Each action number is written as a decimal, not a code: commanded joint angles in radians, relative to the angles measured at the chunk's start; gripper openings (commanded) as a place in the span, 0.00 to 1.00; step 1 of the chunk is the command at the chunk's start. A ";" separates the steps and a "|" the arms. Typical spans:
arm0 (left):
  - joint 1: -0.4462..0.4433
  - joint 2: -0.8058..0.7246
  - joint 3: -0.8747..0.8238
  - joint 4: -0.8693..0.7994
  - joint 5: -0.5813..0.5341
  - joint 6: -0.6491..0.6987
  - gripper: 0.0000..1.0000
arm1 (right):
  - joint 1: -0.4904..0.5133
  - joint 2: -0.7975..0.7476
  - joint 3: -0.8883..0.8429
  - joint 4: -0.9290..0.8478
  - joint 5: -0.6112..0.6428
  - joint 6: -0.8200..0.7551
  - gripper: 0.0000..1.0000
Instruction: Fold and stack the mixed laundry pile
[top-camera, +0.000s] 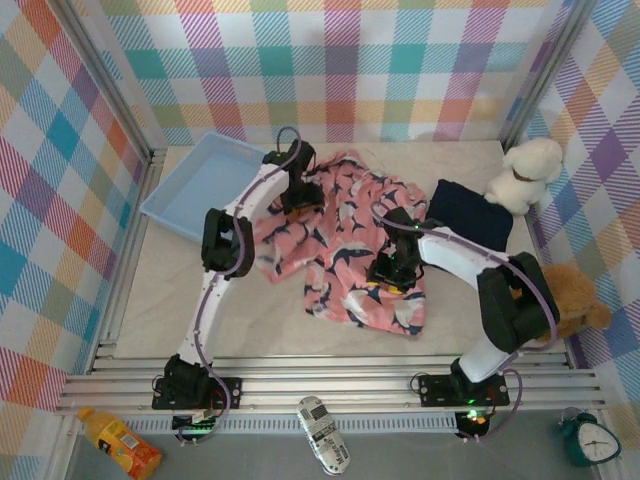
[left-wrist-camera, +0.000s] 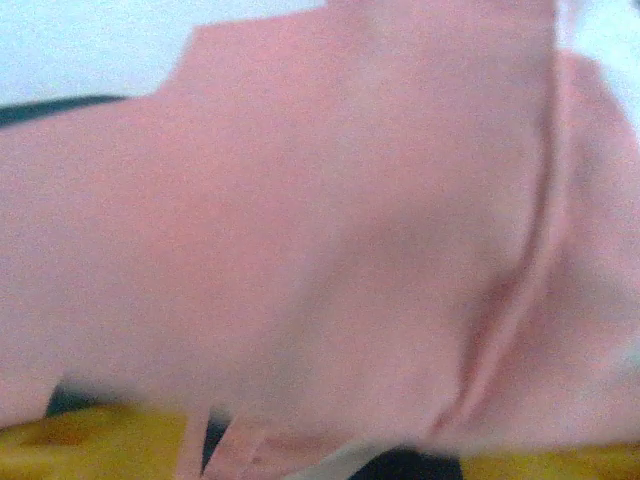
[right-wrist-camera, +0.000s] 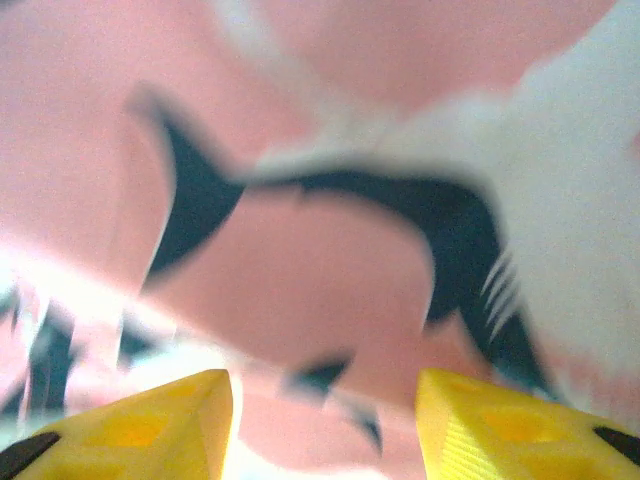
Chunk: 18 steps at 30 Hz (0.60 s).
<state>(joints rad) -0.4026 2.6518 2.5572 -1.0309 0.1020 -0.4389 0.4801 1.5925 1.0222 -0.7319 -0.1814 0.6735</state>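
The pink garment (top-camera: 340, 245) with navy-and-white print lies spread and rumpled in the middle of the table. A dark navy T-shirt (top-camera: 468, 212) sits folded at the back right. My left gripper (top-camera: 297, 200) is down on the pink garment's back left part; in the left wrist view blurred pink cloth (left-wrist-camera: 320, 220) drapes close over the jaws, and the yellow fingertips (left-wrist-camera: 90, 440) stand far apart. My right gripper (top-camera: 390, 272) is moving just above the garment's right side. Its yellow fingers (right-wrist-camera: 150, 425) stand partly apart with printed pink cloth (right-wrist-camera: 320, 300) in the gap; a grip on it cannot be made out.
A light blue basket (top-camera: 205, 180) stands at the back left. A white plush toy (top-camera: 525, 172) and a brown one (top-camera: 575, 300) sit along the right wall. Checked walls enclose the table on three sides.
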 joint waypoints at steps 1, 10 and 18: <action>0.002 0.050 0.235 -0.181 0.065 0.075 0.81 | -0.016 -0.050 0.128 -0.010 -0.009 -0.002 0.55; -0.013 -0.473 -0.446 0.063 0.234 0.021 0.82 | -0.206 0.346 0.583 -0.028 0.122 -0.187 0.46; -0.093 -0.607 -0.847 0.320 0.251 -0.115 0.46 | -0.253 0.674 0.898 -0.180 0.292 -0.268 0.26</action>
<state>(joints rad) -0.4824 1.9903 1.7947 -0.8276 0.3298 -0.4889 0.2268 2.2379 1.8660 -0.8013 0.0319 0.4637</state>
